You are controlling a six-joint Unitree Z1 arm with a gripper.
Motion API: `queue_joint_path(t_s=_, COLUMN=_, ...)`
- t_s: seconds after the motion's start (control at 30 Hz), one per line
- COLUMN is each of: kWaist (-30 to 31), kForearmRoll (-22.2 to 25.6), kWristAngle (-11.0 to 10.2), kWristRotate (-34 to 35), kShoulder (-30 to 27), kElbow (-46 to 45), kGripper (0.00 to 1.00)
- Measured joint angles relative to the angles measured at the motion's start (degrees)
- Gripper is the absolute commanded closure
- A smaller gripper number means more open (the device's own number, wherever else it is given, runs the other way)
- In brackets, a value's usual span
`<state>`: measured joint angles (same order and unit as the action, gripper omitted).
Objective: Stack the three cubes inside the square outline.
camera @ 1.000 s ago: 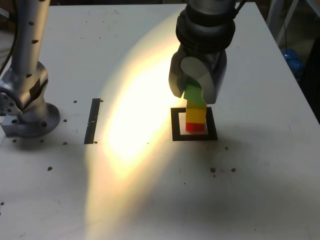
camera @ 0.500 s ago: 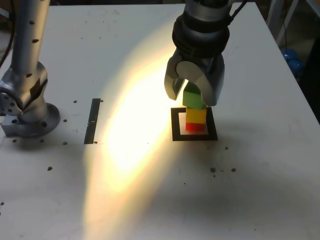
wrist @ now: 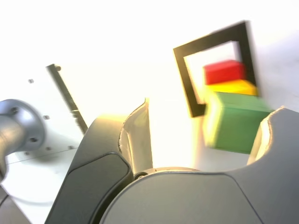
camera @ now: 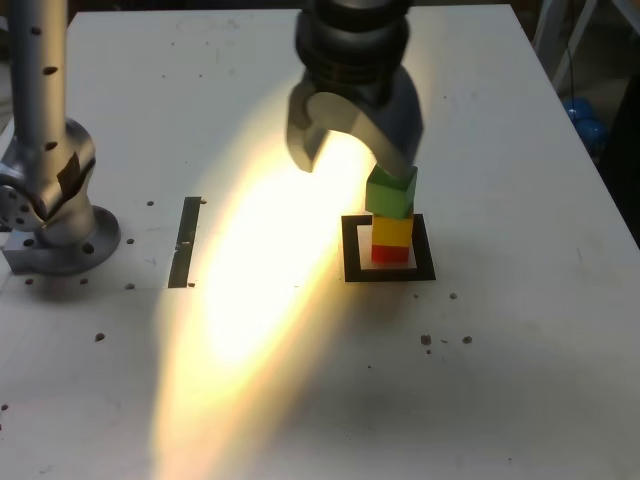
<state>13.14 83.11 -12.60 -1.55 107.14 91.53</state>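
You have the stack built: the red cube (camera: 390,255) sits at the bottom inside the outline (camera: 424,262), the yellow cube (camera: 391,231) rests on it, and the green cube (camera: 389,194) tops the pair. Your claw (camera: 356,170) is wide, with nothing gripped between its fingers. In the exterior view it stands off to the left of the green cube, and its right-hand finger overlaps the cube's upper part. You can't tell from these views whether that finger touches it.

The green cube looks a little turned against the yellow one, but it sits on top and the column stands. The step in hand, as I judge it, is the release and clearing away; the stacking itself looks done.

Your next move calls for taking the claw clear without dragging that near finger across the green cube. Lift first, and leave any more sideways travel until you have seen a gap. If the finger catches, you could twist the top cube further or tip it off. Don't close the claw beside the stack, and leave the small turn alone, since correcting it risks more than it gains
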Motion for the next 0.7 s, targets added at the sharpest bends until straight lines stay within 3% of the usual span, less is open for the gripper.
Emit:
queue_joint_path(t_s=0.37, kWaist=0.0, kForearmRoll=-1.2, kWristAngle=1.4, kWristRotate=5.7, kShoulder=-10.0, kElbow=-17.0, kGripper=0.01)
queue_joint_path(t_s=0.7, kWaist=0.0, kForearmRoll=-9.7, kWristAngle=4.6, kWristRotate=9.3, kShoulder=-14.7, kElbow=-32.3, kGripper=0.01)
